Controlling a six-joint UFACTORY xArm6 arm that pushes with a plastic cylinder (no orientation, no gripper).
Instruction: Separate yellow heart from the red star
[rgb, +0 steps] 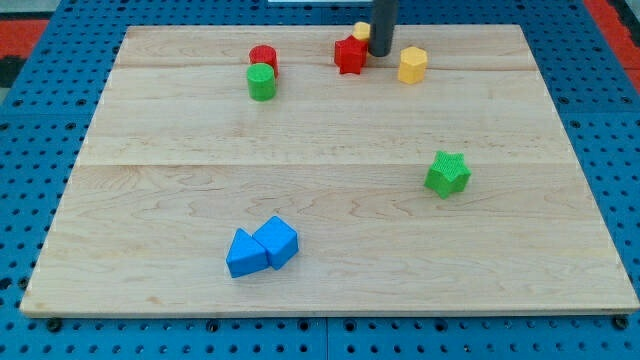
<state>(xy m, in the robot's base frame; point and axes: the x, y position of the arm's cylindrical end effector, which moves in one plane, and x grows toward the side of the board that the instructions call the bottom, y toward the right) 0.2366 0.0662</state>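
Wooden counter (330, 200) on blue pegboard; red star block (349, 55) at the view's top, yellow heart block (361, 31) touching its upper right, mostly hidden by my tip (381, 53); no gripper fitted; separation not yet done

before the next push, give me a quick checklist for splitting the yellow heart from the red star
1. My tip near the pair: ok, it sits just right of the red star.
2. Yellow heart in full view: not ok, the rod hides most of it.
3. Heart and star already apart: not ok, they look close or touching.
4. Tip in the gap between them: cannot tell.
5. Yellow hexagon out of the way: ok, it stands apart to the view's right.
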